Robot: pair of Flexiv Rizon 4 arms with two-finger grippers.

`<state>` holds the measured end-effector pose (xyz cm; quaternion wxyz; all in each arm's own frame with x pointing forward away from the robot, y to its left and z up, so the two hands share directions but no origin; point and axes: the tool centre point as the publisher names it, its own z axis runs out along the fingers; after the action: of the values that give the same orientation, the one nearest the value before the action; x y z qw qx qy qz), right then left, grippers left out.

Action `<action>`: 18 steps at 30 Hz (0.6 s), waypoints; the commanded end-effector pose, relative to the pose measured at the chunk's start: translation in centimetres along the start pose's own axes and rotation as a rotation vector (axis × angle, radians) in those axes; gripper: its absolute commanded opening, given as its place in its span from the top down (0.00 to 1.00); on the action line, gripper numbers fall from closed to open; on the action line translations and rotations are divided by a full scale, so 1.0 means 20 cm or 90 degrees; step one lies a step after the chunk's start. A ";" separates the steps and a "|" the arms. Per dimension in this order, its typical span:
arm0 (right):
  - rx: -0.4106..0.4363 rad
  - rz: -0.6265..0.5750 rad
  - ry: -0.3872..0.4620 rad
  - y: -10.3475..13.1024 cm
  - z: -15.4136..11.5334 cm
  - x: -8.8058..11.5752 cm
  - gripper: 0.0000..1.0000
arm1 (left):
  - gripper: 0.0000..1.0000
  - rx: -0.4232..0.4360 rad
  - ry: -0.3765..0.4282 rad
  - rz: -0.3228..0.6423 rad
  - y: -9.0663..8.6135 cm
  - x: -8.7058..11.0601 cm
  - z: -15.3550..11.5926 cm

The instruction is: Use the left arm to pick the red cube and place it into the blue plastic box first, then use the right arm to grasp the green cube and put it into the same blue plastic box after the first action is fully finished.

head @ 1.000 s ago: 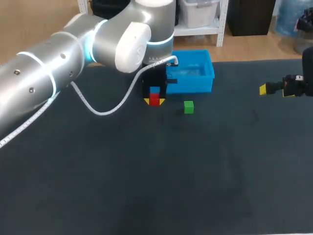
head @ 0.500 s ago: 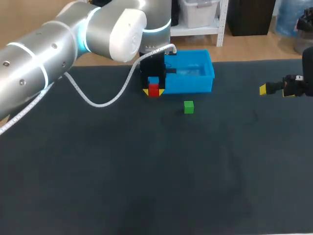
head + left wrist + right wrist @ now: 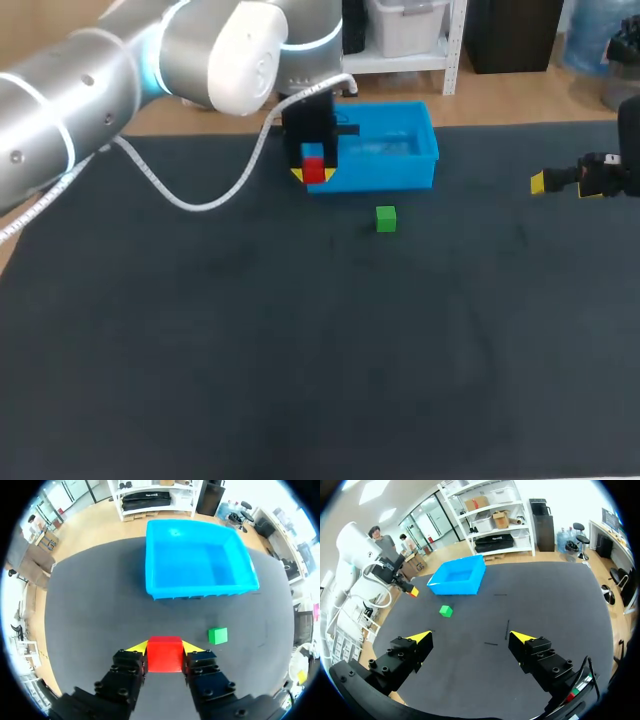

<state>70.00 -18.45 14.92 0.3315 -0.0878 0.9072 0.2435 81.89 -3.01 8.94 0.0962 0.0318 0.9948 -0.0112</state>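
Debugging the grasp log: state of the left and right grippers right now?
Left gripper: shut on the red cube.
Right gripper: open, holding nothing.

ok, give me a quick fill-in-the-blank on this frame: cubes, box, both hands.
1. The cube held in the left hand is ____.
2. The green cube rests on the ____, outside the blue box.
3. The right hand is ____ and empty.
Missing words: red; table; open.
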 end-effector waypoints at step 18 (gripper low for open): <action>0.000 0.000 0.001 0.00 0.00 0.00 0.00 | 1.00 0.008 -0.067 0.027 0.03 -0.14 -0.20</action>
<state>70.00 -18.45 14.92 0.3315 -0.0878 0.9072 0.2435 83.85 -2.56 13.14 0.1463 0.0512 0.9878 -0.0175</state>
